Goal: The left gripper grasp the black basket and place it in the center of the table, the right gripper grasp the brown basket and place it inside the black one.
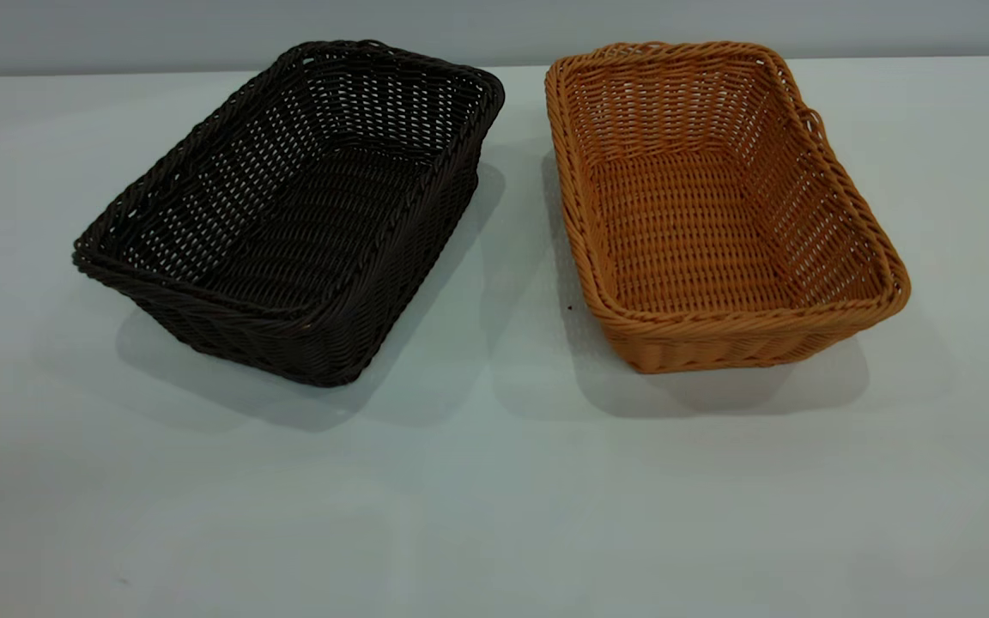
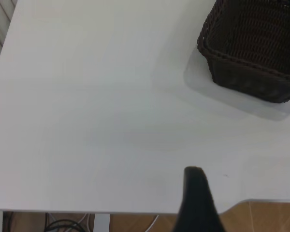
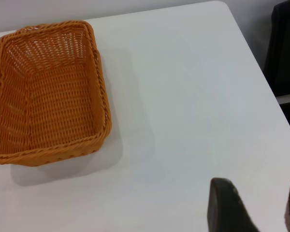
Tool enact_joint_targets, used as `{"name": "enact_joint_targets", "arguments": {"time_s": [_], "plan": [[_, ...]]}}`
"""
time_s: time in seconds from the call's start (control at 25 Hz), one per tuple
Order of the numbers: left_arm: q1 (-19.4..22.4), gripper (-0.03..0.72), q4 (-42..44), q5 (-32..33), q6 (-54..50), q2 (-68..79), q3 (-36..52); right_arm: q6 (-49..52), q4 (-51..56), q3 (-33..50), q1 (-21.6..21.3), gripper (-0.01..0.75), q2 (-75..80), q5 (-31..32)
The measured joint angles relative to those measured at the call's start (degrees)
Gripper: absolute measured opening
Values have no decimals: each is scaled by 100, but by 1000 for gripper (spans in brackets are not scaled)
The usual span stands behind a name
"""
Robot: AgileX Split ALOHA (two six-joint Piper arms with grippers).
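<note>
— Looking for trouble before anything is lifted? Both baskets sit toward the far edge of the worktop (image 1: 494,515), the black basket (image 1: 297,215) nearer the far left corner, the brown basket (image 1: 718,215) nearer the far right, a bare strip between them.

— And the grippers?

— The left gripper (image 2: 198,203) hangs over the near edge, well short of the black one; only one finger shows, so I cannot tell its state. The right gripper (image 3: 253,205) has its fingers apart, holding nothing, far from the brown one.

— Risks?

— The flared, braided rims could slip from a pinch. If the black one lands skewed, the brown may catch on its rim instead of nesting.

— Any writing?

— None visible.
</note>
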Motion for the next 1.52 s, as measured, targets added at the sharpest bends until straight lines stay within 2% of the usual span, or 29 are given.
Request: {"name": "enact_joint_targets", "arguments": {"time_s": [1.16, 1.24, 1.32, 1.52], "plan": [[0, 458, 0, 0, 0, 0, 0, 0, 112, 0, 0, 248, 0, 0], [0, 458, 0, -8, -6, 51, 0, 0, 151, 0, 0, 272, 0, -12], [0, 458, 0, -106, -11, 289, -41, 0, 151, -12, 0, 329, 0, -70], [0, 461, 0, -925, 75, 1385, -336, 0, 151, -103, 0, 547, 0, -226]]}}
